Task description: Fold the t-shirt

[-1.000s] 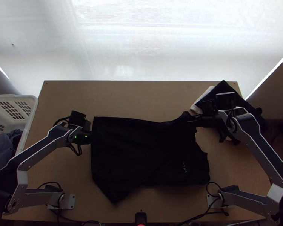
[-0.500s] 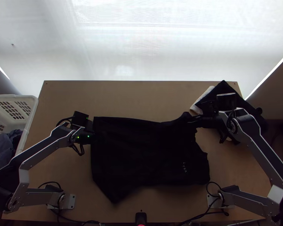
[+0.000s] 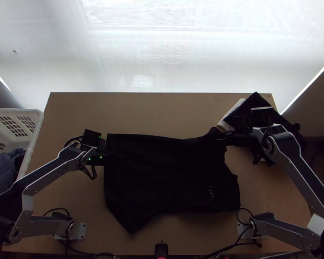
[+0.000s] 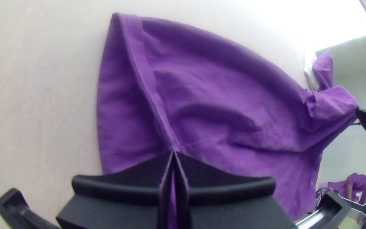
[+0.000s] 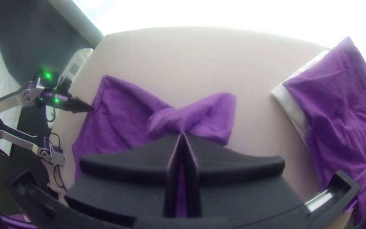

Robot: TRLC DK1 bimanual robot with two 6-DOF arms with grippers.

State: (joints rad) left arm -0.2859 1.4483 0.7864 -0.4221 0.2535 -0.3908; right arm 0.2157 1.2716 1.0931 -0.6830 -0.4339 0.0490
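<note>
Arms (image 3: 54, 170): two. Left gripper (image 3: 110, 158), right gripper (image 3: 218, 137): two total. T-shirt (image 3: 162, 172): one. Table (image 3: 131, 112): one. Basket (image 3: 38, 115): one. White cloth (image 3: 231, 113): one.

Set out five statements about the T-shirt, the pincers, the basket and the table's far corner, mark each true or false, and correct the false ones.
1. The T-shirt lies on the table. True.
2. The left pincer stands wide open. False: the left pincer is closed on the T-shirt's hem.
3. The right pincer grips a bunched part of the T-shirt. True.
4. The basket stands by the table's right side. False: the basket is by the left side.
5. Another dark cloth lies near the far right corner, beside something white. True.
</note>
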